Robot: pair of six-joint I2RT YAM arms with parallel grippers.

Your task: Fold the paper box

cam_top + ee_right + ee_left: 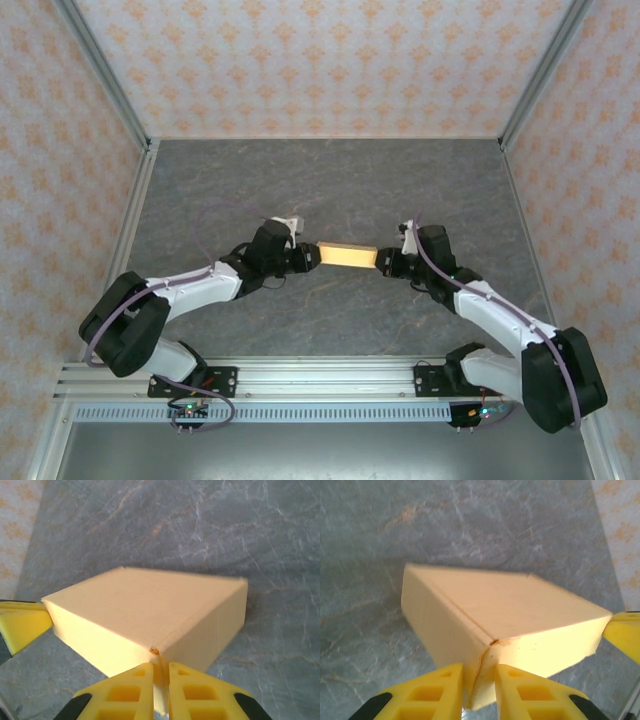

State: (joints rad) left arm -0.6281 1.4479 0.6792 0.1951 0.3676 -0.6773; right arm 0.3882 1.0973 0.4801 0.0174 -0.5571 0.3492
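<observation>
The paper box is a flat, closed, light orange rectangular box in the middle of the dark table, held between both arms. My left gripper meets its left end. In the left wrist view the yellow jaws of the left gripper pinch the near corner edge of the paper box. My right gripper meets the right end. In the right wrist view the right gripper is shut tight on the opposite corner of the paper box. The box's underside is hidden.
The grey marbled table is enclosed by patterned walls with metal corner posts. An aluminium rail carrying both arm bases runs along the near edge. The other arm's yellow finger shows beyond the box.
</observation>
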